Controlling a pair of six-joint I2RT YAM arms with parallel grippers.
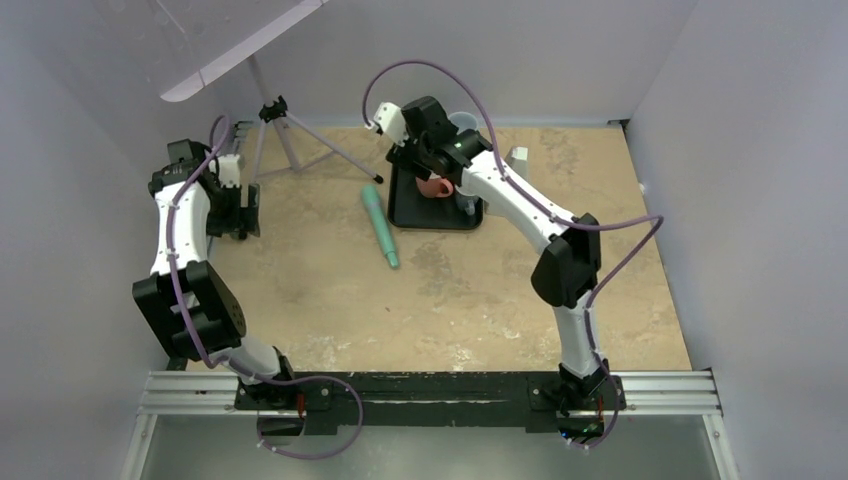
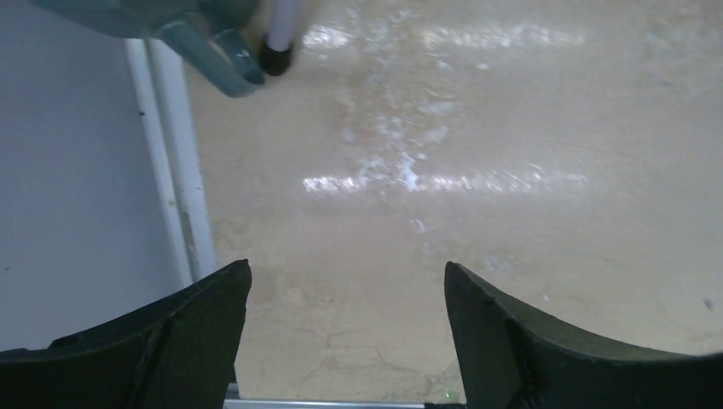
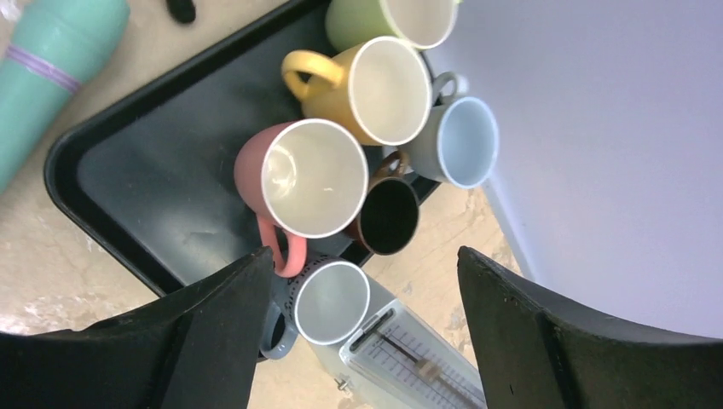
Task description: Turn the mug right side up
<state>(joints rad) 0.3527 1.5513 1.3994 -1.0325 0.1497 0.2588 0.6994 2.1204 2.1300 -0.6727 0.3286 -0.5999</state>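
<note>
Pink mug (image 3: 303,183): upright on the black tray (image 3: 128,170), mouth open toward the right wrist camera, cream inside, handle pointing at the lower frame edge. It stands at the tray's crowded end.

Neighbours: yellow mug (image 3: 375,89) touching or just beside it, dark mug (image 3: 388,215) and grey mug (image 3: 328,300) close against its handle side. Pale blue mug (image 3: 456,141) and green mug (image 3: 384,17) are farther round, toward the wall. Cannot tell whether the grey mug sits on the tray or off it.

Room: the tray's other half is bare. A teal cylinder (image 3: 51,68) lies on the surface (image 1: 450,290) just beside the tray's far rim.

Right pincer (image 3: 360,256): released, fingers spread wide, gripping nothing, above the mug cluster.

Left pincer (image 2: 345,266): released, nothing between the fingers, low over bare surface near the left rail, a tripod foot (image 2: 277,51) ahead.

Top view: the right arm covers most of the mugs, so only parts of the pink, pale blue and grey ones show. The wrist view alone shows most of the mug mouths.
</note>
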